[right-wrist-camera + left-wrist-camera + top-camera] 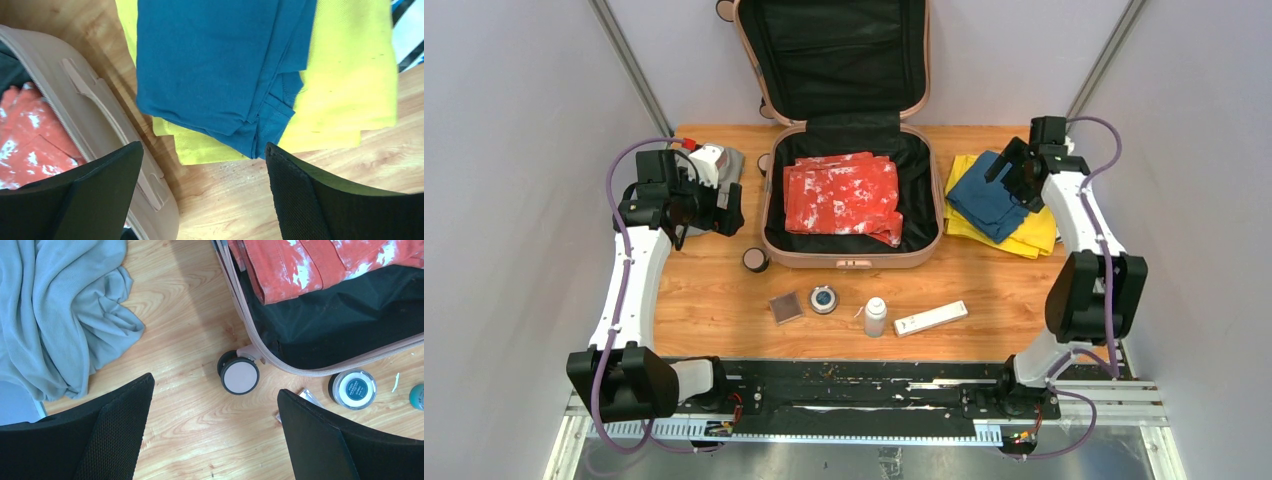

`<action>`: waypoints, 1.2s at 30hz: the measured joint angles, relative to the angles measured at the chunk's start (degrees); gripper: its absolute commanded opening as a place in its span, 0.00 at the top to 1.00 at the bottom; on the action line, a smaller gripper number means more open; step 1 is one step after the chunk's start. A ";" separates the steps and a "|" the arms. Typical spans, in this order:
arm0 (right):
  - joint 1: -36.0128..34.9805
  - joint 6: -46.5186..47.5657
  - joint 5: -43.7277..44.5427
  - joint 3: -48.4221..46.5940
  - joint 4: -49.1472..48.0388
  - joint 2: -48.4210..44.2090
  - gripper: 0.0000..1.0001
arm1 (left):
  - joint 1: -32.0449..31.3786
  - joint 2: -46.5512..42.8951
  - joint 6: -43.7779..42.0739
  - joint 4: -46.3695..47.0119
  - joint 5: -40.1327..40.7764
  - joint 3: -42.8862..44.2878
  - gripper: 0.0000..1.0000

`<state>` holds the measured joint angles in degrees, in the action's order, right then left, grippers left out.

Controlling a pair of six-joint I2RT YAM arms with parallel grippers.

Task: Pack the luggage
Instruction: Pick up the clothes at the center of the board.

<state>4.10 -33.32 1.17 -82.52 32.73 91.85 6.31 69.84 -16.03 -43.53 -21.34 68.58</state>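
The luggage lies open at table centre, lid raised for access, red garment inside. The right gripper hangs wide over the blue garment stacked on the yellow garment, apparently positioned for a pick. The left gripper is wide and empty.

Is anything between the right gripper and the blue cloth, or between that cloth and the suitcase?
Nothing visible. The open right gripper hangs over the blue cloth, which lies topmost on the yellow cloth beside the open suitcase.

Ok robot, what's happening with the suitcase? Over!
Left hand, right hand open, empty. Luggage open, red garment inside. Blue garment, yellow garment outside. Nothing blocking.
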 measured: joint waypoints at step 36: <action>-13.79 6.64 20.57 -44.65 18.14 44.76 0.35 | 0.00 0.61 0.04 -0.31 -0.52 0.00 0.00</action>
<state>-9.69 -26.68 21.74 -127.17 50.87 136.62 6.31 70.46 -15.99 -43.83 -21.87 68.58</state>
